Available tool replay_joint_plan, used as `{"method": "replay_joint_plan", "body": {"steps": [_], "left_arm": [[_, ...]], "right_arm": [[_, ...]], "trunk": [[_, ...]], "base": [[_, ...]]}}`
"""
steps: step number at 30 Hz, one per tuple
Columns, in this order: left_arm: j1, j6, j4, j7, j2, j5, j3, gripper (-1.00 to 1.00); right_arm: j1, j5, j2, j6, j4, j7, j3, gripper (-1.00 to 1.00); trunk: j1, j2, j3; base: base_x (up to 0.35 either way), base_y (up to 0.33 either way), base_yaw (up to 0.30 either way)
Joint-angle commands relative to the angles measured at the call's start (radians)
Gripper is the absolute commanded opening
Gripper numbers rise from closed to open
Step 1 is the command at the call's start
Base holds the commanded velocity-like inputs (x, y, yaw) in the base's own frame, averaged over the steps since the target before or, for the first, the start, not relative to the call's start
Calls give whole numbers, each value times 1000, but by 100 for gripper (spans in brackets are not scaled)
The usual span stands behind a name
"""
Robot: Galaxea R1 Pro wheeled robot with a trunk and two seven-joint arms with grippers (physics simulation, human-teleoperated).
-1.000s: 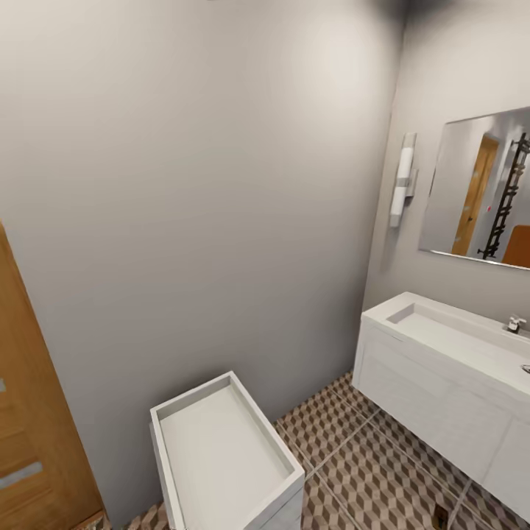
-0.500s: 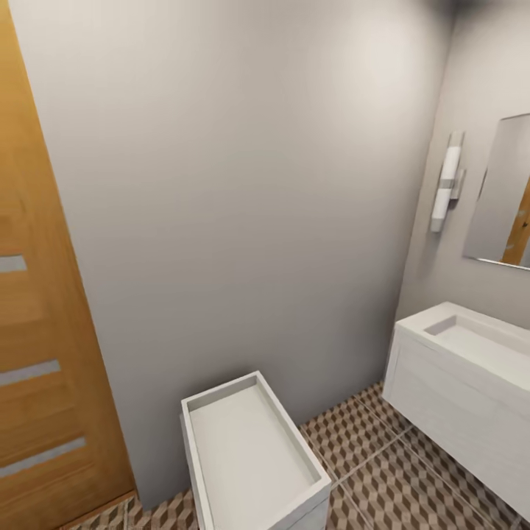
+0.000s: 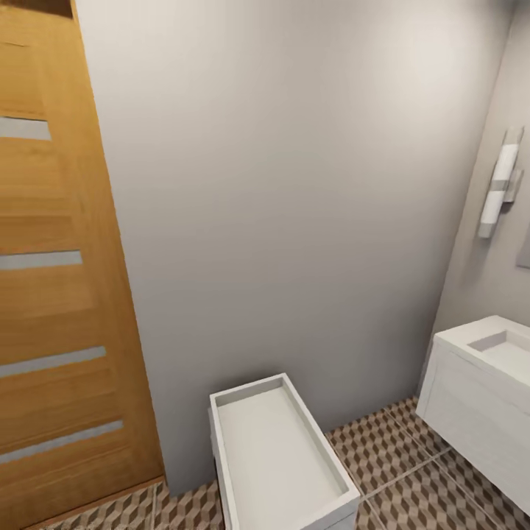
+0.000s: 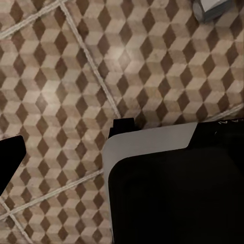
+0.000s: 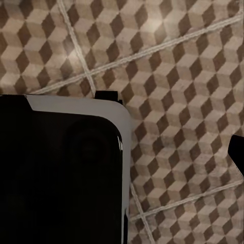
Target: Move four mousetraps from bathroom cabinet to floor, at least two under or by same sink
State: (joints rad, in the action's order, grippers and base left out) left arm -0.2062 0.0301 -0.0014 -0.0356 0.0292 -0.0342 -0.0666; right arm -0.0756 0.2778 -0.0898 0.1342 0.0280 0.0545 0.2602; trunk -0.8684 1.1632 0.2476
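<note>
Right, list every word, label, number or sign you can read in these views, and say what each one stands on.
No readable text anywhere.
A faint pale mark on the black robot body in the left wrist view: too small and blurred to read.
Orange-brown wooden door, grey wall, white tray-top unit, white rectangular sink: no lettering.

The door (image 3: 59, 294) is warm orange-brown wood with visible grain, satin, set with pale matt strips. Beside it the wall (image 3: 294, 184) is smooth, matt grey paint. The narrow white unit (image 3: 283, 460) and the sink (image 3: 486, 383) look smooth and matt white. The bathroom floor (image 4: 76, 66) is patterned tile with a faint sheen and pale grout.
</note>
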Motion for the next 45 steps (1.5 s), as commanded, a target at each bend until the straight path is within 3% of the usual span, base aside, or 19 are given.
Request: {"method": "replay_joint_plan", "body": {"steps": [1,14,29,45], "left_arm": [[-1,3,0,-2,-3,-2,-6,100],[-1,2,0,3,-33,37,-1,100],[-1,1,0,3,-37,147,0,100],[-1,1,0,2,-37,164,-1,100]], "right_arm": [[-1,8,-1,6,3,2,8,100],[-1,6,-1,5,3,2,9,100],[-1,3,1,7,3,2,10,100],[-1,3,0,-2,3,3,8,100]], "trunk": [[0,1,1],[0,1,-7],[0,1,-19],[0,1,-27]], "base": [[0,0,265],[0,0,265],[0,0,261],[0,0,155]]}}
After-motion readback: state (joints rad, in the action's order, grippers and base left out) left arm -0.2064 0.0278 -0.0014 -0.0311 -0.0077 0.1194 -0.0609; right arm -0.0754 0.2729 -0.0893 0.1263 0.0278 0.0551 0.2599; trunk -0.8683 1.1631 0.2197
